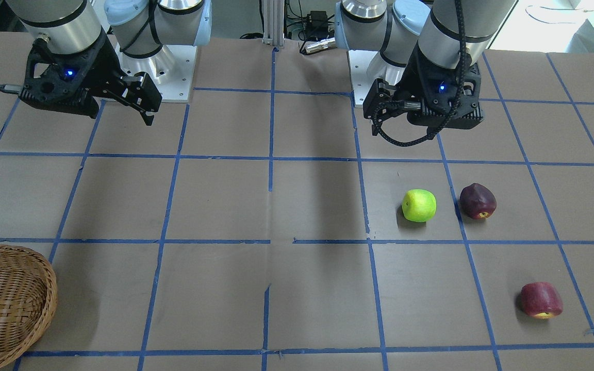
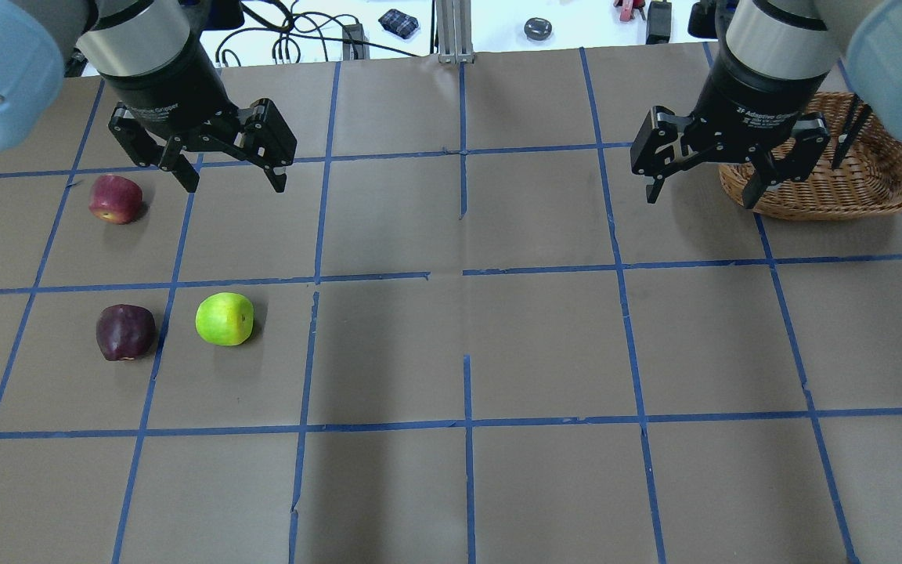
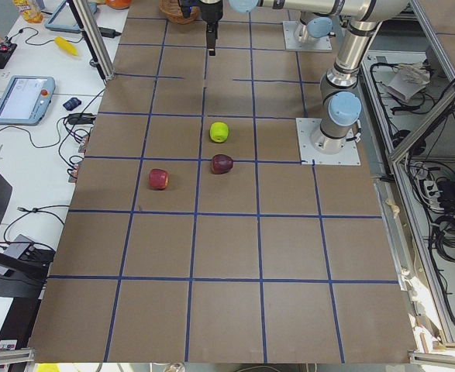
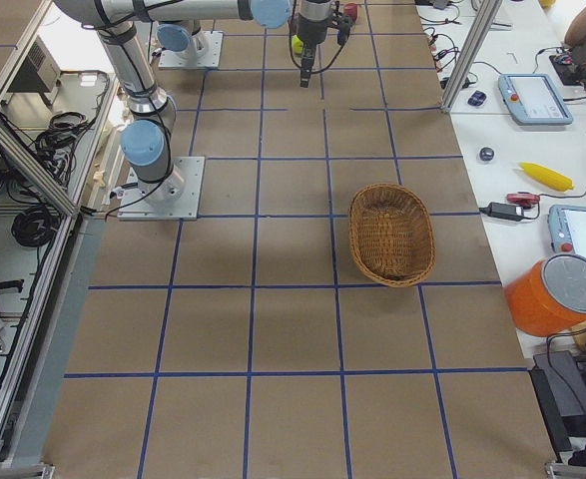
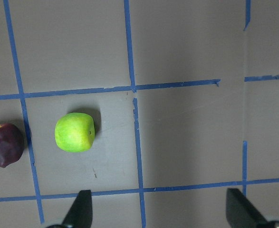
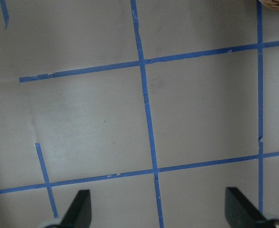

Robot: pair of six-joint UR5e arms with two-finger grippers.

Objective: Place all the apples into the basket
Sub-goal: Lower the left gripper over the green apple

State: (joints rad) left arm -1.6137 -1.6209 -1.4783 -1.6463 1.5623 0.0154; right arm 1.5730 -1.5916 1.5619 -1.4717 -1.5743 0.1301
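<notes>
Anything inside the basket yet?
Nothing: the exterior right view shows the basket whole, its woven bottom bare. The green apple, maroon apple and red apple lie outside it. Overhead, the right gripper covers part of it.

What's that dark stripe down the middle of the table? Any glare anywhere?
Front-facing view: that stripe is a soft shadow down the table, and the top right corner is washed out white. Left wrist view: sharp, the green apple casting a small soft shadow.
</notes>
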